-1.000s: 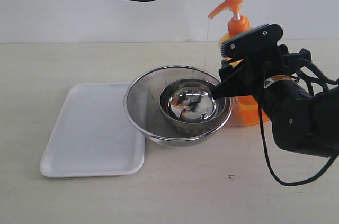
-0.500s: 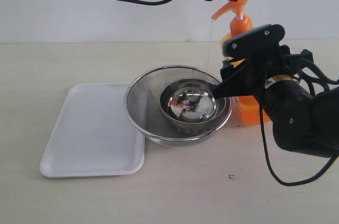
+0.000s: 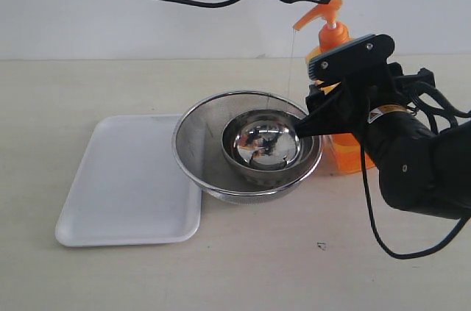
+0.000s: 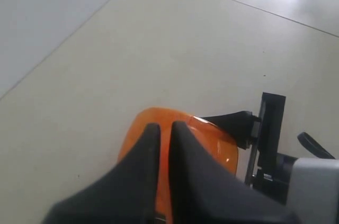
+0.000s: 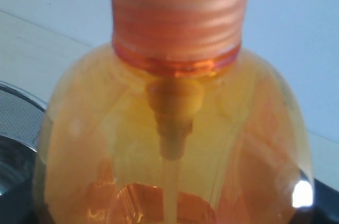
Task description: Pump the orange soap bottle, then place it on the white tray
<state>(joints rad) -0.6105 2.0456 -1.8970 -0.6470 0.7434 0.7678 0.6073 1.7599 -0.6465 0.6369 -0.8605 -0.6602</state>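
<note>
A: While your right gripper [image 3: 325,109] clamps the orange soap bottle [image 3: 344,154] about its middle, just to the right of the steel bowls [image 3: 199,149], what is your left doing?

B: Your left gripper [image 4: 163,128] has its fingers pinched almost together, holding nothing, right over the pump head [image 3: 324,13].

A: How will it carry?

B: It looks well filled, so probably heavy. Smooth plastic walls may flex and slip. Hold the flat sides, keep it upright, then cross to the white tray [image 3: 125,179], left of the bowls.
</note>
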